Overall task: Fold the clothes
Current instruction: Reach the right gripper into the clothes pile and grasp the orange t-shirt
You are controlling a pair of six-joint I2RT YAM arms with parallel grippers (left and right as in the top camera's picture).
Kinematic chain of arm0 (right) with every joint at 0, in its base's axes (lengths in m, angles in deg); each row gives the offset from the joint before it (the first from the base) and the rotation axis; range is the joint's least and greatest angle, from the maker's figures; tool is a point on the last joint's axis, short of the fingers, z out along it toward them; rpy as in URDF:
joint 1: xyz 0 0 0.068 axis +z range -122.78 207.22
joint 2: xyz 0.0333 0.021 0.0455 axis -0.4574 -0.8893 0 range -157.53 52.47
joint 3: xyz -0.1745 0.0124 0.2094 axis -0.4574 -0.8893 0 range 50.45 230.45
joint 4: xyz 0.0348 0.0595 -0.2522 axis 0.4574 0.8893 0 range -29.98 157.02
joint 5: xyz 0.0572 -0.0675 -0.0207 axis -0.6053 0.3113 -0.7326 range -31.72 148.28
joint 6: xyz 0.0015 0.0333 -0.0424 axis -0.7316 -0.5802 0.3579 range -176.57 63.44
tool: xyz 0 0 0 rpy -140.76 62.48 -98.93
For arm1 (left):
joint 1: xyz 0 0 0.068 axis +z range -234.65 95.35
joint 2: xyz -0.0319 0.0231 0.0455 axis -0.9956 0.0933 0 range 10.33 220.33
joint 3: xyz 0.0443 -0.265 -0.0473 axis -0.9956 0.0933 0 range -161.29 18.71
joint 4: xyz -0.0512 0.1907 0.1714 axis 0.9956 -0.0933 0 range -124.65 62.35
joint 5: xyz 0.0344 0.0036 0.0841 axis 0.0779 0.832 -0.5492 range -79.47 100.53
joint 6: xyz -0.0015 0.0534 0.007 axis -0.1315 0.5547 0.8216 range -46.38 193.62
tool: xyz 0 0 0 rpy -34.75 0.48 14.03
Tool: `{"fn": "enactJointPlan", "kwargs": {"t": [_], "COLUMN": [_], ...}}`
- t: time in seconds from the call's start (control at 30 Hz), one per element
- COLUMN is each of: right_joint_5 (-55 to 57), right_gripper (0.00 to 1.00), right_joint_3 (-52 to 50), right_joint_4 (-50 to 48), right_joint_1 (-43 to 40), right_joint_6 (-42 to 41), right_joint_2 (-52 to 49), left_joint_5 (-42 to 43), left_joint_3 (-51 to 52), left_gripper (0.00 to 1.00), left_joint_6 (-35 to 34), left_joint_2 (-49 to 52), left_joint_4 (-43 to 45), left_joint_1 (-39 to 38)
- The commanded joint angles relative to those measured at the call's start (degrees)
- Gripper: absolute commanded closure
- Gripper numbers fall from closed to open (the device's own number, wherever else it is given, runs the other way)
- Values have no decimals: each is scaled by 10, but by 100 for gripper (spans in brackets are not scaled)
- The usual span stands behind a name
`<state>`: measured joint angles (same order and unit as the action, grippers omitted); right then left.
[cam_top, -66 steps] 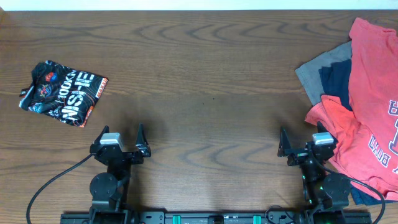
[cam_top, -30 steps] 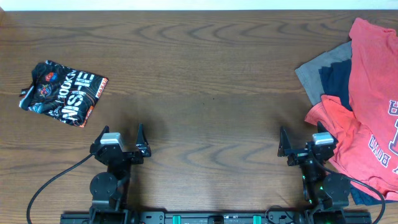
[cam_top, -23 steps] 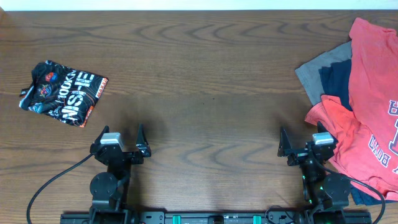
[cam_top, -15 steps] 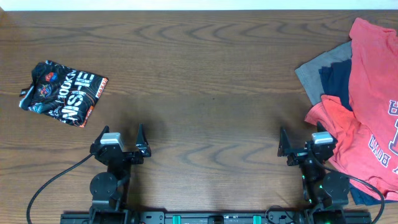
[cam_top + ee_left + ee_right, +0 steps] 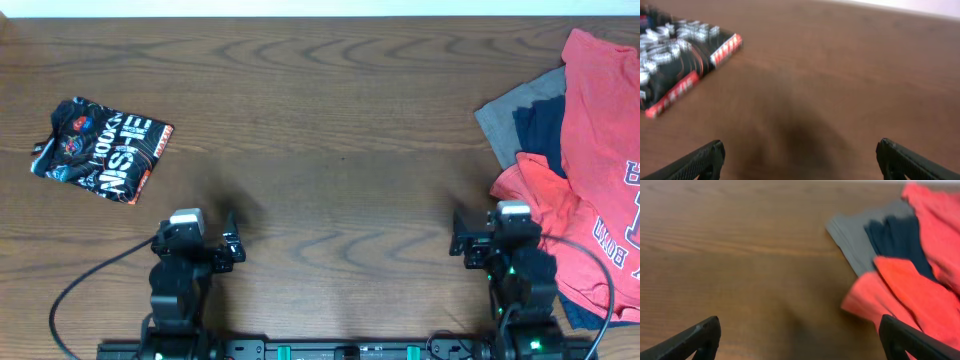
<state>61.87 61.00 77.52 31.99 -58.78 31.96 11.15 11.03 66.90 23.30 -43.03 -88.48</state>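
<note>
The clothes lie in a loose pile at the table's right edge. A large coral-red T-shirt (image 5: 600,150) with navy print is on top of a grey garment (image 5: 510,115) and a navy one (image 5: 540,135). My right gripper (image 5: 492,228) hangs open just left of the pile, above bare wood. In the right wrist view the coral shirt (image 5: 920,295), grey garment (image 5: 855,235) and navy garment (image 5: 897,240) lie ahead and to the right of the open right gripper (image 5: 800,337). My left gripper (image 5: 195,230) is open and empty near the front left, and its wrist view shows the same wide-open left gripper (image 5: 800,160).
A folded black printed garment (image 5: 100,148) lies at the far left of the brown wooden table (image 5: 330,120). In the left wrist view the folded black garment (image 5: 675,60) is ahead and to the left. Cables trail from both arm bases at the front edge.
Both arms have shifted from their resting pose, and their wrists now sit slightly differently over the table. Both grippers stay wide open. The clothes have not moved.
</note>
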Motion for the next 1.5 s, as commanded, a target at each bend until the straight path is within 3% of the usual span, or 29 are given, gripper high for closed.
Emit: {"fn": "enactJointPlan", "kwargs": {"t": [0.0, 0.27, 0.47, 0.57, 0.73, 0.87, 1.0, 1.3, 1.47], "right_joint_5": [43, 85, 14, 26, 171, 191, 191, 219, 231], "right_gripper": [1, 1, 1, 1, 1, 9, 25, 28, 37], "right_joint_3": [79, 247, 329, 334, 318, 302, 294, 294, 294], "right_joint_4": [53, 195, 247, 247, 261, 283, 281, 257, 231], "right_joint_1": [-7, -28, -40, -42, -59, -81, -101, -123, -134], "right_joint_6": [-31, -31, -31, -37, -93, -135, -161, -162, -168], "right_joint_2": [-68, -272, -376, -393, -427, -475, -530, -648, -688], "left_joint_5": [-7, -7, 3, 4, 4, 4, 4, 4, 4], "left_joint_3": [-76, -280, -369, -371, -371, -371, -371, -371, -371], "left_gripper": [2, 2, 2, 2, 2, 2, 2, 2, 2], "left_joint_6": [-22, -22, -22, -22, -22, -22, -22, -22, -22], "left_joint_2": [76, 298, 396, 416, 432, 434, 434, 434, 434], "left_joint_4": [-25, -199, -272, -274, -275, -274, -274, -274, -274], "left_joint_1": [3, 3, 3, 3, 3, 3, 3, 3, 3]}}
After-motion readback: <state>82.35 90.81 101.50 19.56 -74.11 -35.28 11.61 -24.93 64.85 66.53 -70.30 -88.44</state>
